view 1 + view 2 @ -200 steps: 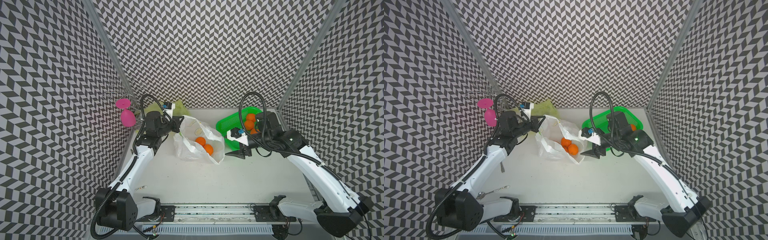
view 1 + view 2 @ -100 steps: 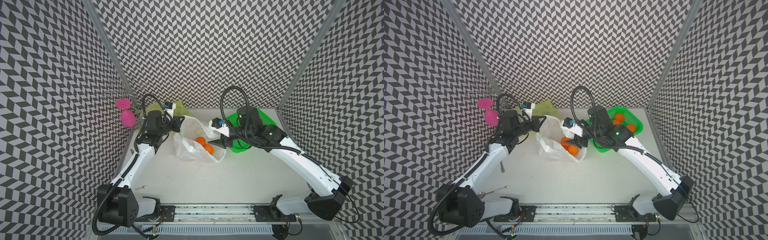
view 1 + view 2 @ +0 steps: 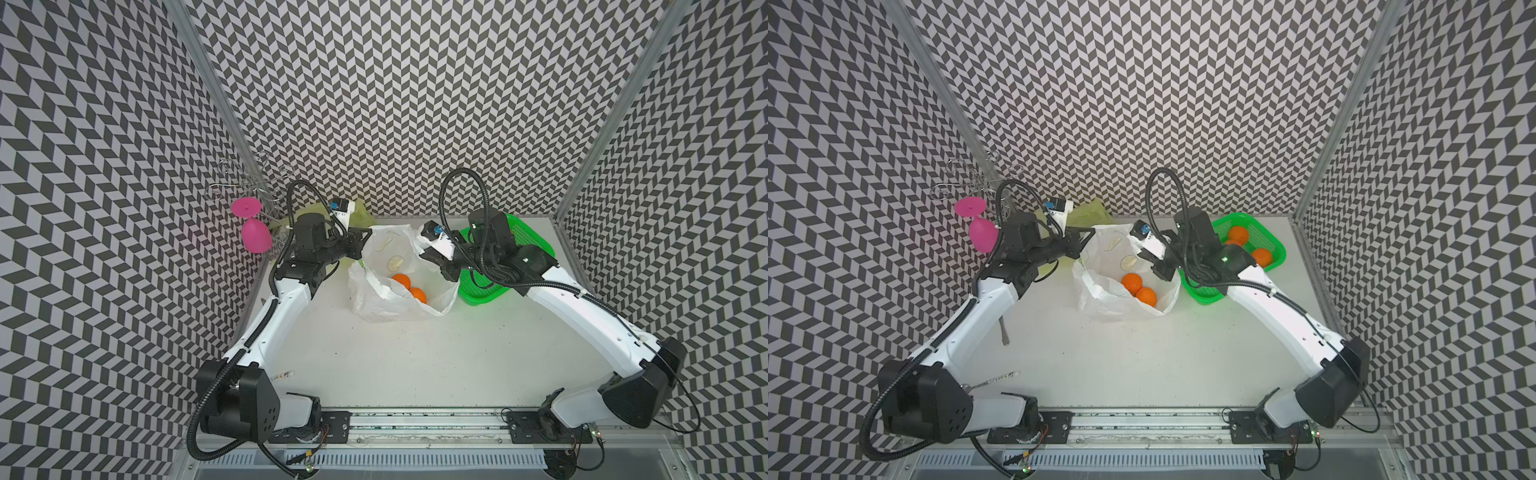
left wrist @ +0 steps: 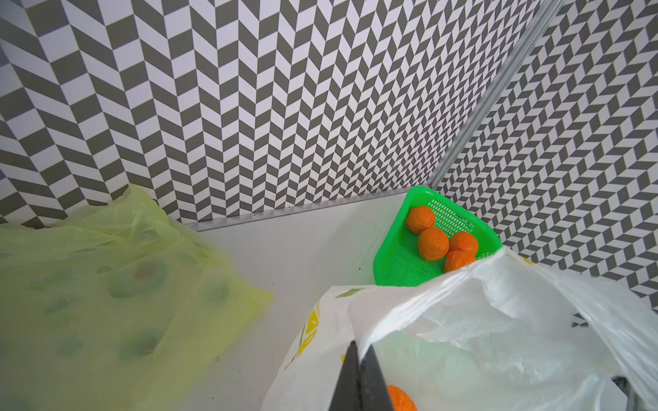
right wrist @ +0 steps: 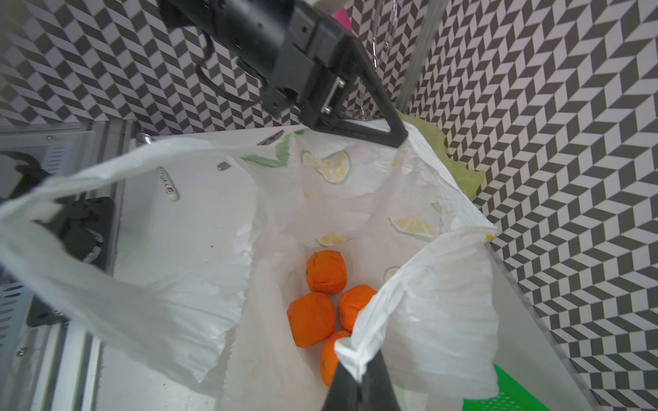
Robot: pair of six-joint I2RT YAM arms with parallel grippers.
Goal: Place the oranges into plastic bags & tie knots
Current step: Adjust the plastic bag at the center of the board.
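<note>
Holding the white bag [image 3: 386,300] open on the tabletop [image 3: 415,365] with four oranges [image 5: 311,318] inside, we pinch its left rim in the left gripper [image 4: 359,357] and its right rim in the right gripper [image 5: 360,372], both arms reaching inward; four more lie in the basket [image 3: 1208,296] alongside.

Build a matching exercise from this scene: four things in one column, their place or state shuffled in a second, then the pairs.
Things
1. white lemon-print bag
2. yellow-green bag
3. green mesh basket
4. pink wine glass

Place or state
A. hangs bowl-down on the wire rack
B. rim pinched by the left gripper and the right gripper
C. stands in the back right corner of the table
D. lies crumpled against the back wall

Pairs: 1-B, 2-D, 3-C, 4-A
</note>
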